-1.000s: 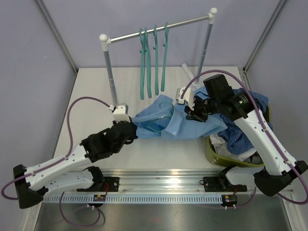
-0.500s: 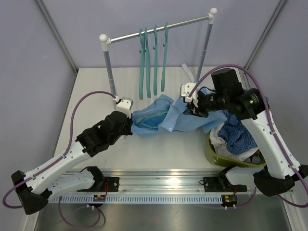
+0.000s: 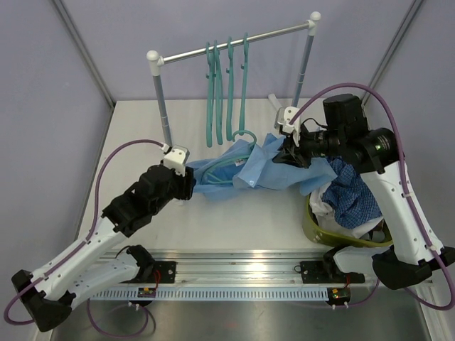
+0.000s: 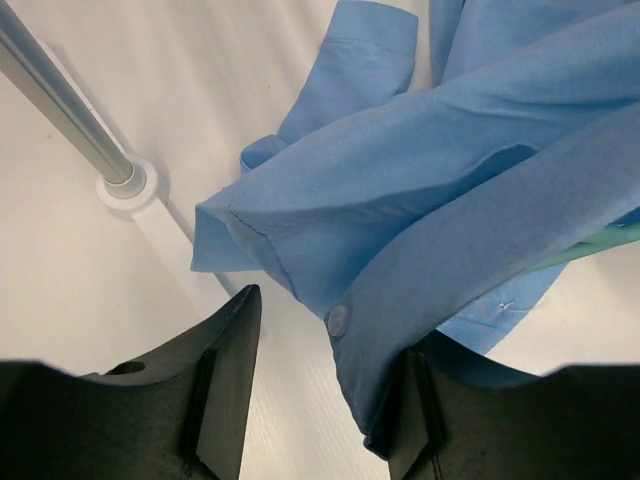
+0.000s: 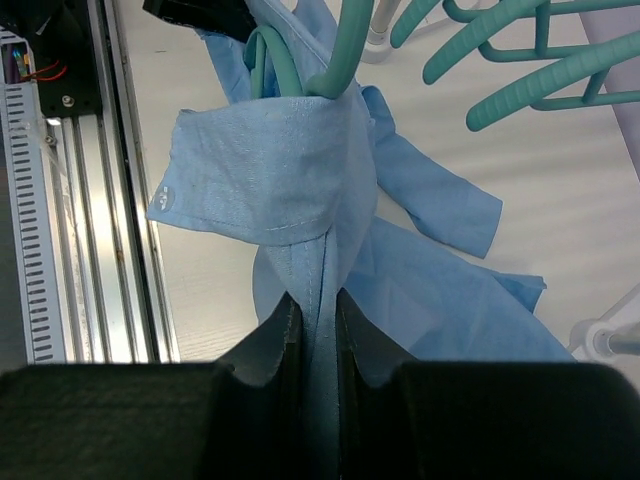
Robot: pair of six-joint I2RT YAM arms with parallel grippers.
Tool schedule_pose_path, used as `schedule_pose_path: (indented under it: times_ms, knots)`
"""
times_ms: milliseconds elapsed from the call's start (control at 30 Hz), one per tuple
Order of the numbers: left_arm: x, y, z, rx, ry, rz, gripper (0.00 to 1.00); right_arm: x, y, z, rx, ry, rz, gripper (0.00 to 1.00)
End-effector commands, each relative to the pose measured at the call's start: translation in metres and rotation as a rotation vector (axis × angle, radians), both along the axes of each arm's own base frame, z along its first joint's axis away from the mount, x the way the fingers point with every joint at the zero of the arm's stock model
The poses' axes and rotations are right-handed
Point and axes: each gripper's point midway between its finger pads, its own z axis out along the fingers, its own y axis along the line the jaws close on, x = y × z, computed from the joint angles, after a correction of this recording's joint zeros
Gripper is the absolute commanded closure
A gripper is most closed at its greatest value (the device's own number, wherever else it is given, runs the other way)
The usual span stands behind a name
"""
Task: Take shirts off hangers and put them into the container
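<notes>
Near the basket (image 3: 316, 231), R gripper (image 5: 315, 300) is pinching light blue shirt (image 5: 270, 170) w/ hanger (image 5: 345, 45) inside, L gripper (image 4: 325, 340) hanging open, so hanger's risking getting dragged in too.

Two robot arms reach inward toward each other.
The left arm (image 3: 106, 227) stretches low to the right, its left pincer (image 4: 325, 370) with jaws apart, apparently gripping nothing; the right arm (image 3: 394, 192) arches high, its right pincer (image 5: 313, 300) clamped on a fold of the light blue shirt (image 5: 270, 170).
</notes>
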Motion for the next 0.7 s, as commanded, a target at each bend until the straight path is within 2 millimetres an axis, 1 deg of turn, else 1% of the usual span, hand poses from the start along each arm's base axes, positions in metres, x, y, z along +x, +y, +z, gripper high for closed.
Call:
schedule_pose_path:
  times_ms: [0,33,100,133,200,233,267,300,333,367,433,467,533,633,667]
  knots:
    - [-0.008,0.028,-0.018,0.113,0.029,0.019,0.49,0.004,-0.002,0.047,0.119,-0.103,-0.035,1.00]
    - [-0.008,0.031,-0.017,0.121,0.033,0.029,0.48,0.001,-0.001,0.050,0.125,-0.105,-0.023,1.00]
    - [-0.003,0.040,-0.017,0.142,0.043,0.072,0.53,-0.007,0.001,0.053,0.136,-0.101,0.019,1.00]
    - [-0.001,0.040,-0.017,0.144,0.048,0.076,0.66,-0.008,0.002,0.055,0.143,-0.102,0.023,1.00]
    - [0.001,0.039,-0.018,0.125,0.061,0.066,0.82,-0.010,0.002,0.060,0.167,-0.097,0.024,1.00]
    - [0.002,0.038,-0.017,0.114,0.062,0.059,0.98,-0.007,0.001,0.058,0.171,-0.088,0.010,1.00]
    - [0.002,0.036,-0.016,0.104,0.067,0.052,1.00,-0.006,0.000,0.060,0.187,-0.069,-0.010,1.00]
    - [0.001,0.034,-0.016,0.085,0.078,0.041,1.00,-0.005,-0.001,0.065,0.204,-0.084,-0.022,1.00]
    - [0.000,0.032,-0.016,0.076,0.086,0.034,1.00,-0.001,-0.003,0.065,0.211,-0.080,-0.042,1.00]
    - [-0.002,0.030,-0.016,0.055,0.095,0.023,0.97,0.003,-0.005,0.068,0.224,-0.078,-0.067,1.00]
    - [-0.005,0.028,-0.015,0.030,0.109,0.017,0.78,0.007,-0.008,0.068,0.233,-0.077,-0.097,1.00]
    - [-0.006,0.027,-0.012,0.006,0.106,0.018,0.63,0.008,-0.009,0.070,0.242,-0.077,-0.108,1.00]
    - [-0.010,0.023,-0.010,-0.024,0.121,-0.005,0.50,0.010,-0.009,0.070,0.247,-0.074,-0.117,1.00]
    - [-0.016,0.014,-0.006,-0.092,0.138,-0.035,0.48,0.014,-0.008,0.067,0.255,-0.050,-0.121,1.00]
    - [-0.024,0.004,-0.008,-0.155,0.183,-0.068,0.51,0.015,-0.006,0.064,0.272,-0.018,-0.133,1.00]
